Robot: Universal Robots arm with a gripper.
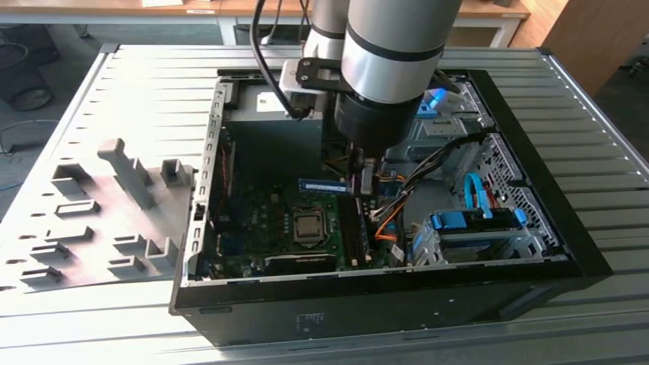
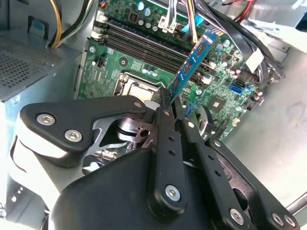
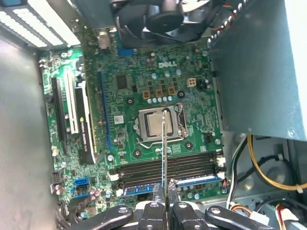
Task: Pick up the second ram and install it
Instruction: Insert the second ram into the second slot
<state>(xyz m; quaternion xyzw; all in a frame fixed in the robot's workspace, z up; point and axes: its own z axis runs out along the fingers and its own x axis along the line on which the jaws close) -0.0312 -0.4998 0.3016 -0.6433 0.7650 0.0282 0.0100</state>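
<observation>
Tool (image 2: 170,103) pinches one long, flat blue-green RAM stick (image 2: 192,67), held above the green motherboard (image 3: 144,62) near one silver CPU socket (image 3: 159,123), inside the open black PC case (image 1: 355,304). Mostly black cables (image 1: 385,228) crowd the exterior view's right.

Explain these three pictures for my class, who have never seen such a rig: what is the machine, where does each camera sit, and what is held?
The machine is a robot arm with a two-fingered gripper at its end. The exterior view looks from off the arm at an open computer case lying on a ribbed metal table; grey holder blocks lie at that view's left. Both wrist views come from cameras riding on the arm, looking into the case at the green motherboard. The gripper is shut on the second ram, a blue memory stick, held over the motherboard, not yet in a slot.
</observation>
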